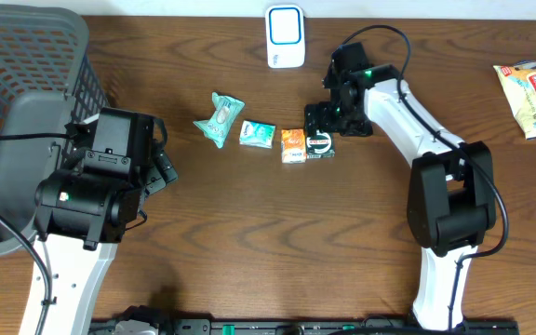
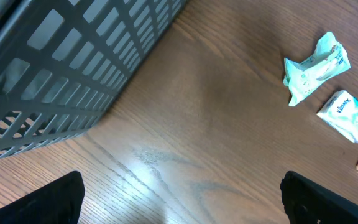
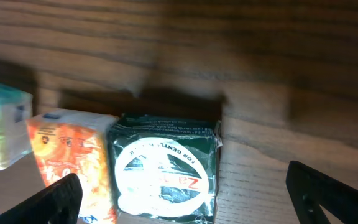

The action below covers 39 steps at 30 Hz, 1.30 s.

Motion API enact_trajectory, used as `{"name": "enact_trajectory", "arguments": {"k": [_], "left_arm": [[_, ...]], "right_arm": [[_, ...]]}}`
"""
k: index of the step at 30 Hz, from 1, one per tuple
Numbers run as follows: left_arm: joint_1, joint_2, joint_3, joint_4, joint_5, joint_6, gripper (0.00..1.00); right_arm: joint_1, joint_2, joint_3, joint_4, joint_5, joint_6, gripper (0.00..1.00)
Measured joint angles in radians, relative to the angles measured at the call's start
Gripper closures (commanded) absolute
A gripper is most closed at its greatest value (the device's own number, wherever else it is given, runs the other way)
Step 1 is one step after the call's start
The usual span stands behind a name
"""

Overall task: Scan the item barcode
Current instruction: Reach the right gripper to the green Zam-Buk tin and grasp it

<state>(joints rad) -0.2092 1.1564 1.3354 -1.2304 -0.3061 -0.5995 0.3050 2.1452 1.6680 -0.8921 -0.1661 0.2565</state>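
Even overhead light, dim wrist close-up

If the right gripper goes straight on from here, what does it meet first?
Most likely the dark green packet, which lies between the open right gripper's fingers. The orange packet beside it might get brushed; depth is unclear.

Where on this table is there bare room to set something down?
The table is barest between the left arm and right arm, in front of the row of packets. Another free patch lies between the right arm and the snack bag. It is crowded from the teal packet to the green packet, where the open right gripper hovers.
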Motion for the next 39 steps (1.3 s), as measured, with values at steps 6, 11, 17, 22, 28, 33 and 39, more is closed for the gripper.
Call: {"name": "enact_trajectory", "arguments": {"k": [6,11,17,22,28,33,39], "left_arm": [[0.0,0.0,0.0,0.0,0.0,0.0,0.0],[0.0,0.0,0.0,0.0,0.0,0.0,0.0],[0.0,0.0,0.0,0.0,0.0,0.0,0.0],[0.0,0.0,0.0,0.0,0.0,0.0,0.0],[0.0,0.0,0.0,0.0,0.0,0.0,0.0],[0.0,0.0,0.0,0.0,0.0,0.0,0.0],[0.0,0.0,0.0,0.0,0.0,0.0,0.0]], "right_arm": [[0.034,0.0,-0.056,0.038,0.044,0.043,0.15],[0.061,0.0,-0.106,0.096,0.07,0.066,0.21],[0.079,-0.001,-0.113,0.116,0.078,0.077,0.31],[0.103,-0.002,-0.113,0.121,0.103,0.081,0.33],[0.113,-0.005,-0.114,0.12,0.147,0.099,0.34],[0.113,-0.006,-0.15,0.146,0.191,0.101,0.33],[0.113,-0.01,-0.16,0.151,0.214,0.108,0.41]]}}
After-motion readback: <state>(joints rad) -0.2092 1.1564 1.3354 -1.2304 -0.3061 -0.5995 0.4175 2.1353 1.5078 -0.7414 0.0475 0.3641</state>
